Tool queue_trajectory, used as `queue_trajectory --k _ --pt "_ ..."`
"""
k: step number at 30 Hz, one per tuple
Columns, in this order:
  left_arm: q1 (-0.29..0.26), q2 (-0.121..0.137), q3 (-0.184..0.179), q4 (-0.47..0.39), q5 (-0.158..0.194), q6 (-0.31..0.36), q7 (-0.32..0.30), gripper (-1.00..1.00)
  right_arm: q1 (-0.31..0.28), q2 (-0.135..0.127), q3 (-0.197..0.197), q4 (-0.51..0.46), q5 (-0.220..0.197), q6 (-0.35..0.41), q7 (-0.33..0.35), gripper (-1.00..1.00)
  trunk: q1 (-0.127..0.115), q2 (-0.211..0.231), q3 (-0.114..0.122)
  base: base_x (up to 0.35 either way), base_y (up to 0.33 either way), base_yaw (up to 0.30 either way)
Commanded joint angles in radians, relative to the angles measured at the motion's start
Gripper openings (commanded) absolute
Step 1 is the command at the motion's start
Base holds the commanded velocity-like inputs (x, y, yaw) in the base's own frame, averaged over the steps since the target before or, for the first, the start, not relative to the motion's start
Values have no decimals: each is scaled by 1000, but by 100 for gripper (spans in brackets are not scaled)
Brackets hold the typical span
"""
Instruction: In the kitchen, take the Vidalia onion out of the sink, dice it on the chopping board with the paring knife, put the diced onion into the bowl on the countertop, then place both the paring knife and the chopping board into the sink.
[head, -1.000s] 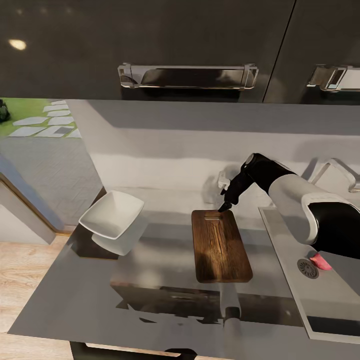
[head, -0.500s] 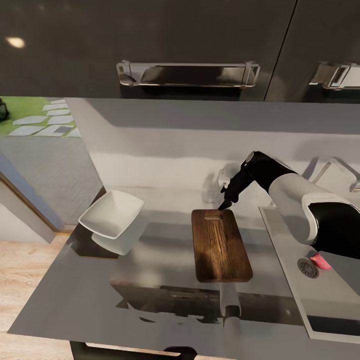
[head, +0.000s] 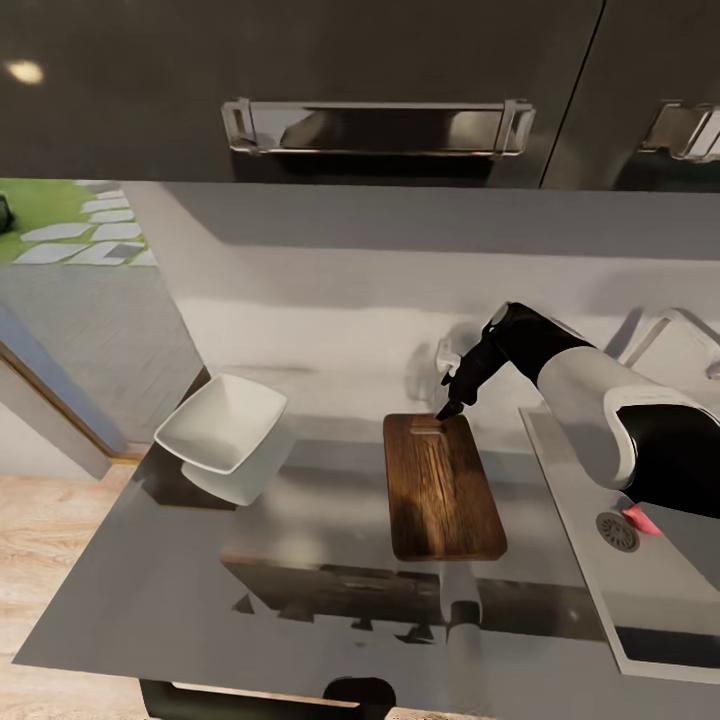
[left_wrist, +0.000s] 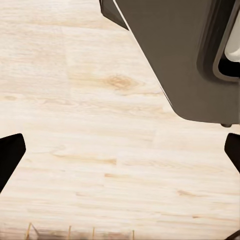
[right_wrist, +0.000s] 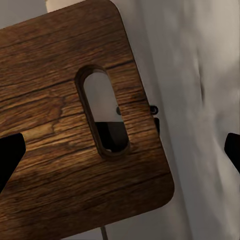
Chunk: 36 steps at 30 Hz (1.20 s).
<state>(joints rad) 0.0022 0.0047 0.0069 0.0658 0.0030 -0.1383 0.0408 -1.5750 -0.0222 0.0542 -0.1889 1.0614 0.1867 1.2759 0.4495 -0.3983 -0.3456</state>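
Our right jaws (head: 447, 408) are spread apart and hold nothing, right over the far end of the chopping board (head: 441, 486). Its slot hole (right_wrist: 106, 118) sits just under them, and the board's long side runs back toward us. Our left jaws (left_wrist: 120, 155) are open too, over the floor (left_wrist: 75, 150).

Brown chopping board (head: 441, 487) flat on countertop (head: 300, 520), bowl (head: 220, 424) left.

The right claw (head: 447, 408) has dipped a little lower, down to the far end of the board (head: 441, 487).
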Motion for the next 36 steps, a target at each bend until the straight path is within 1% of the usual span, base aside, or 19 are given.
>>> queue_trajectory --k 1,11,19,29,34,36 --pt "-1 0 1 2 0 -6 2 100 0 0 5 -1 -4 10 4 100 0 -2 -3 0 0 0" --pt "-1 0 1 2 0 -6 2 100 0 -3 4 -2 -4 7 3 100 0 -2 -19 0 0 0" --pt "-1 1 1 2 0 -6 2 100 0 -25 2 -8 -4 7 3 100 0 -2 -31 0 0 0" --pt "-1 1 1 2 0 -6 2 100 0 -32 3 -64 -4 8 6 100 0 -2 -47 0 0 0" --pt "-1 1 1 2 0 -6 1 100 0 -43 1 -74 -4 9 7 100 0 -2 -55 0 0 0" --pt "-1 1 1 2 0 -6 1 100 0 -46 1 -93 -4 12 8 100 0 -2 -58 0 0 0"
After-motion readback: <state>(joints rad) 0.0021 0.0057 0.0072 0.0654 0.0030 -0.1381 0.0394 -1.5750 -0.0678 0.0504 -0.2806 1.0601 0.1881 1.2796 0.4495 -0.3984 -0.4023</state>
